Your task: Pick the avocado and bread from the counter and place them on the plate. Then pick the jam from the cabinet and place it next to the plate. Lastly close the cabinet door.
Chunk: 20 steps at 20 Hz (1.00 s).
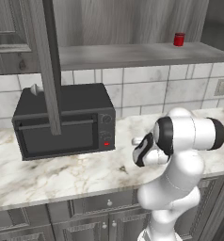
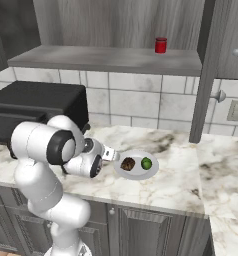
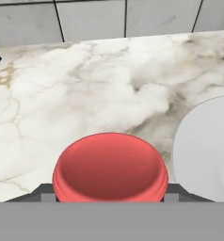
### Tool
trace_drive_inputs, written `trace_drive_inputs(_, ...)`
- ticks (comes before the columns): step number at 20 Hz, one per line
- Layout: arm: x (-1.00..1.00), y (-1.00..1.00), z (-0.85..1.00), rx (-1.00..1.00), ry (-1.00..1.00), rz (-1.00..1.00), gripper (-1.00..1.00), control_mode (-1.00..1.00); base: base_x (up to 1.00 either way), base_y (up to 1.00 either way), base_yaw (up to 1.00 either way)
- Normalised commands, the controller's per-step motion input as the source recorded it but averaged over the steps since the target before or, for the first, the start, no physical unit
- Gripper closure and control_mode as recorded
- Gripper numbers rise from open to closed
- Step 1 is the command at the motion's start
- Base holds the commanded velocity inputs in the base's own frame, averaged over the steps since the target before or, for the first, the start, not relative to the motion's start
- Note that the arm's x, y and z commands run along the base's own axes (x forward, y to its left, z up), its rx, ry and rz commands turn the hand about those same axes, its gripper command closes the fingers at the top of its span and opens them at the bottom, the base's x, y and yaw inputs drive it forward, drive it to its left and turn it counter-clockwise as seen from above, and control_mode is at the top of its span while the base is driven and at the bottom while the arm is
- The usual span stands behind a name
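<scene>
The jam [image 3: 110,165] sits nearest the hand camera, pinched between the fingers [image 3: 109,190], low over the counter [image 3: 85,84]. The plate [image 3: 205,146], carrying bread [image 2: 127,163] and avocado [image 2: 146,163], lies just right of it; setting the jar straight down should suffice.

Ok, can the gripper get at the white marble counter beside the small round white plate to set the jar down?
Probably yes. The gripper, shut on the light red jar, hangs over bare counter just beside the plate, and nothing lies on the marble between them.
</scene>
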Motion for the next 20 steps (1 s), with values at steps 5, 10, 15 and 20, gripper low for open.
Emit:
trace_drive_inputs(5, 0.03, 0.0, -0.03, 0.0, 0.03, 0.02, 1.0, -1.0, 0.0, 0.0, 0.0)
trace_drive_inputs(10, 0.02, -0.02, 0.0, 0.0, 0.11, 0.02, 1.0, -1.0, 0.0, 0.0, 0.0)
trace_drive_inputs(15, 0.05, -0.02, -0.02, 0.0, 0.12, 0.05, 1.0, -1.0, 0.0, 0.0, 0.0)
trace_drive_inputs(20, 0.04, -0.01, -0.13, 0.0, 0.11, 0.06, 1.0, -1.0, 0.0, 0.0, 0.0)
